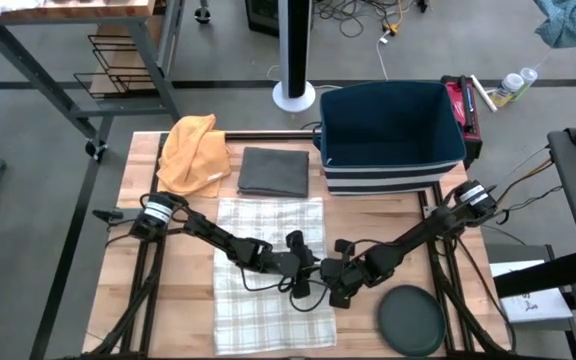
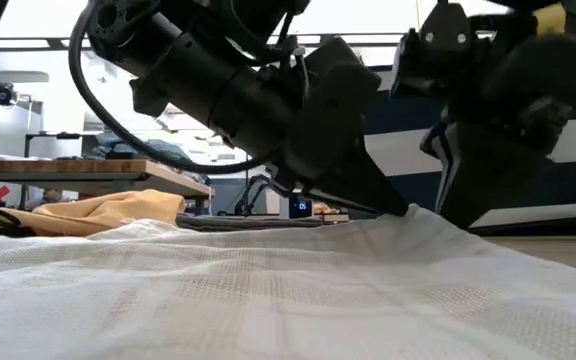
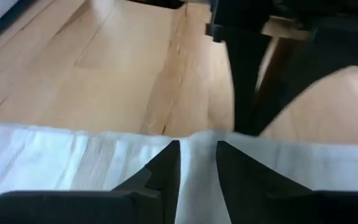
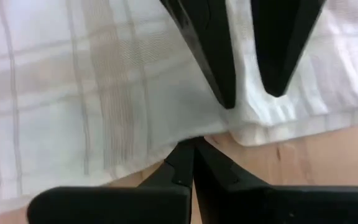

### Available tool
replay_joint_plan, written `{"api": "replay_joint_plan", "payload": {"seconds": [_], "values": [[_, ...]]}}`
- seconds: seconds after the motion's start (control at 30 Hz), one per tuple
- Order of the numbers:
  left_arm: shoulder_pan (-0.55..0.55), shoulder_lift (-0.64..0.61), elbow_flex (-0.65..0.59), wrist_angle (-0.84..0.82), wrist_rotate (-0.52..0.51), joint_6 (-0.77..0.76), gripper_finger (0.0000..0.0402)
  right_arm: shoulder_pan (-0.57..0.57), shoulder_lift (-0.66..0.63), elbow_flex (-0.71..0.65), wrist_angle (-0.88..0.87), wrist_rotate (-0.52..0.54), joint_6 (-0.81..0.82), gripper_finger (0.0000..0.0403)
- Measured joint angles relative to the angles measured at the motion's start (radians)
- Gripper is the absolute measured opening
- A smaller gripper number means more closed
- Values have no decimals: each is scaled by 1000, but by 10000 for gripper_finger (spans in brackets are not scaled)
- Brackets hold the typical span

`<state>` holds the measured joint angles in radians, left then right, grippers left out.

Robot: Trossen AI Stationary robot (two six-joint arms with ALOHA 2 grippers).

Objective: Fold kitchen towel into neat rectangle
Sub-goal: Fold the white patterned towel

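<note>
A white plaid kitchen towel (image 1: 268, 270) lies spread on the wooden table (image 1: 168, 300), its right edge pulled up into a low peak (image 2: 408, 215). My right gripper (image 4: 192, 152) is shut on that edge, about halfway along it. My left gripper (image 3: 197, 149) points slantwise down just inside the same edge. It is open, with one finger on either side of a small raised ridge of cloth (image 4: 248, 118). In the high view the two grippers meet at the towel's right edge, my left gripper (image 1: 306, 278) beside my right gripper (image 1: 336, 282). My right gripper pinches the towel's right edge (image 4: 166, 146) between its two fingertips, coming steeply from above and from the table's right. The edge is drawn up a little off the wood, and the rest of the towel lies flat. My left gripper's fingertips (image 4: 229, 99) stand at the raised cloth; whether they touch it I cannot tell.
Behind the towel lie a crumpled orange cloth (image 1: 193, 152) and a folded grey cloth (image 1: 273, 170). A blue bin (image 1: 393, 135) stands at the far right, and a dark round plate (image 1: 411, 320) at the near right. Bare wood shows left of the towel.
</note>
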<state>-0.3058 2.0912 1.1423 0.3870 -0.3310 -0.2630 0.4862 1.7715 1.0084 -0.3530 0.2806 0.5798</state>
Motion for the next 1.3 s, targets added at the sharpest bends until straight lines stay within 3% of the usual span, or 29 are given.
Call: {"api": "replay_joint_plan", "payload": {"seconds": [0.23, 0.5, 0.67, 0.9, 1.3], "values": [[3, -1, 1, 64, 59, 1, 11, 0, -29, 24, 0, 11, -24, 0], [3, -1, 0, 34, 55, 9, 2, -1, -26, 29, -10, 51, -41, 0], [3, -26, 0, -21, 52, 18, 22, -3, -26, 50, -8, 71, -68, 0], [2, -123, 0, -292, -36, 20, 65, -5, -26, 47, -126, 82, -8, 0], [2, -51, 1, -112, 41, 19, 123, -14, 15, 42, -86, 61, 51, 0]]}}
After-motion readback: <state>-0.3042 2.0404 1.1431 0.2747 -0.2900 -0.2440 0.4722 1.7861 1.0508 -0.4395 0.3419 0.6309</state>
